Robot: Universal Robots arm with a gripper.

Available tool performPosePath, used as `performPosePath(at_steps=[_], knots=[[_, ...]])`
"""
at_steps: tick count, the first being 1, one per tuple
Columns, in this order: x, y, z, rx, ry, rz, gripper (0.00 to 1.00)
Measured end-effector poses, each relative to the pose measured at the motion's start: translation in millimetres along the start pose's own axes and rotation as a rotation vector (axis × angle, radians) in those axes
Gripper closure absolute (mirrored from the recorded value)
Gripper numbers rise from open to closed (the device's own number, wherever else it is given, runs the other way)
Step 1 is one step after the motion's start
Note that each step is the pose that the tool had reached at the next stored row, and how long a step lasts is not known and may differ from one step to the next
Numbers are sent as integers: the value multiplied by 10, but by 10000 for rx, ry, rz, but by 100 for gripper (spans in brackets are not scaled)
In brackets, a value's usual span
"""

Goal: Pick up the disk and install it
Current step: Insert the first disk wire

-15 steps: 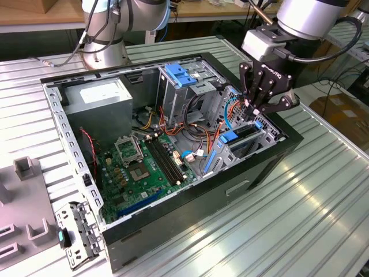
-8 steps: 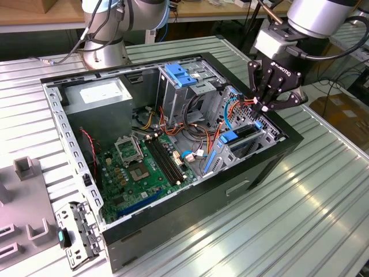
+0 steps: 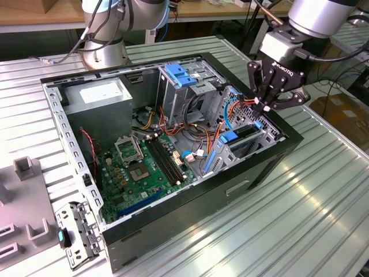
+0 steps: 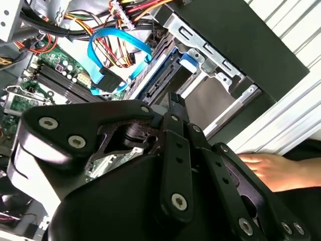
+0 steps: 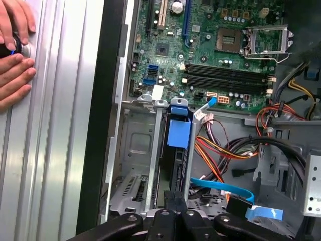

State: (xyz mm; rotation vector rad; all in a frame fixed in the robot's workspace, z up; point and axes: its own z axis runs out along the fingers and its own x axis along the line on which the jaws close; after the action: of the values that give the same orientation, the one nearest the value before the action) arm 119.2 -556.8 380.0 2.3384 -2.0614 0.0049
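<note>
Ribbed table (image 3: 323,196): open case (image 3: 190,216), disk (image 5: 179,134) seated in cage (image 5: 131,150).

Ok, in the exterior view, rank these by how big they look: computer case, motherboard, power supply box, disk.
1. computer case
2. motherboard
3. power supply box
4. disk, seen edge-on in its bay

Open case on worktop, drive cage at the exterior view's right.
Case (image 3: 190,214) lies on the worktop (image 3: 311,219). Inside, the motherboard (image 3: 144,170) sits on the case floor and the power supply box (image 3: 95,99) in the far corner on the exterior view's left. The disk (image 3: 233,137) is slotted in the drive cage (image 3: 262,141) by the right wall. Gripper (image 3: 266,107) just above the cage. Metal bracket (image 3: 78,231) on the worktop beside the near left corner.
</note>
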Motion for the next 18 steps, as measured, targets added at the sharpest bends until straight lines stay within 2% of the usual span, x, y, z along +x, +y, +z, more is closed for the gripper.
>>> performPosePath(at_steps=[5,8,14,18], knots=[[-15,-8,-32,-7,1,-254,89],[-50,-55,-38,-7,3,-337,89],[-89,-198,-41,-5,5,-459,89],[-156,-349,-45,-3,8,-570,89]])
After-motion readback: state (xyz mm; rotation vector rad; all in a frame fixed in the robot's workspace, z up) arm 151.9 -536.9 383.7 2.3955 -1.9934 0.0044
